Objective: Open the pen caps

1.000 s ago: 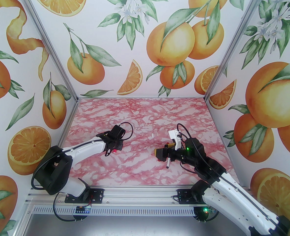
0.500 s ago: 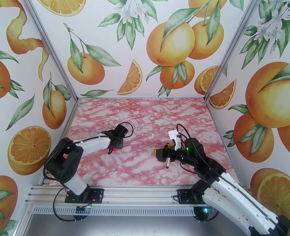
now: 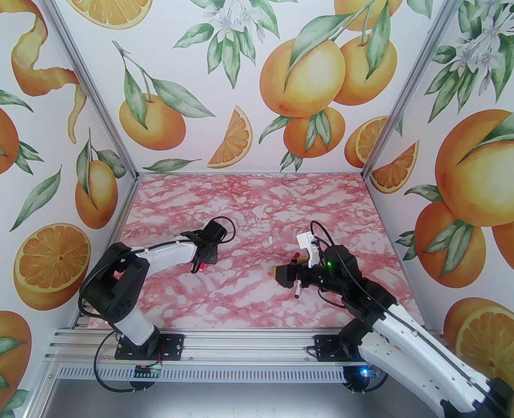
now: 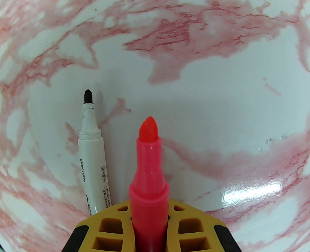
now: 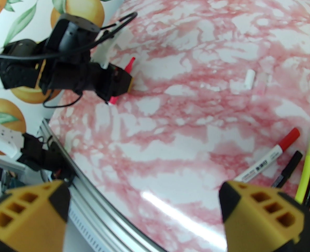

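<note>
Left wrist view: your left gripper (image 4: 149,219) pinches the uncapped pink pen (image 4: 149,172), open white pen (image 4: 92,161) at its 9 o'clock, and its arm is reaching low over the table; right gripper (image 5: 144,203) is spread, capped red pen (image 5: 268,157) at its 4 o'clock.

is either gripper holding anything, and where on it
The left gripper clamps the pink pen by its barrel. The right gripper is open, holding nothing.

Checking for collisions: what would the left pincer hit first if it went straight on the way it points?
Probably the table, touched first by the pink pen the left pincer holds; the white pen is beside that line.
</note>
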Robot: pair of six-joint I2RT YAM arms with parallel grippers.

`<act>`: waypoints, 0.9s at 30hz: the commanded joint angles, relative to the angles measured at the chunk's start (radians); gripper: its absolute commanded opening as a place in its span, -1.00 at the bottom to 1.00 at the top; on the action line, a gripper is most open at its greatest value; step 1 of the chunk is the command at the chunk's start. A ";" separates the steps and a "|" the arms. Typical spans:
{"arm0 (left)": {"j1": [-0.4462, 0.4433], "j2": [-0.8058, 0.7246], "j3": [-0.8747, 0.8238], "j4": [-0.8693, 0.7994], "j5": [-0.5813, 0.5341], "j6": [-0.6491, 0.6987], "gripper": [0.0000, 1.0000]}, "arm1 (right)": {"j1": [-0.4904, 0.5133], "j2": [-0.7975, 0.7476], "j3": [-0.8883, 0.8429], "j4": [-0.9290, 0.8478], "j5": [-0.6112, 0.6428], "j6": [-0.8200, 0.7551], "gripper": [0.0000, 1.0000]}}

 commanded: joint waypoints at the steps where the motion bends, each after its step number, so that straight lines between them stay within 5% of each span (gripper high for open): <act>1: 0.007 0.019 0.004 0.002 -0.017 -0.007 -0.80 | 0.006 -0.004 -0.008 0.019 0.001 0.010 0.99; 13: 0.006 0.035 0.002 0.000 -0.013 -0.001 -0.54 | 0.006 -0.008 0.011 -0.006 0.007 0.010 0.99; 27: -0.020 -0.058 0.039 -0.057 -0.017 -0.003 -0.49 | 0.007 -0.007 0.046 -0.049 0.013 -0.001 0.99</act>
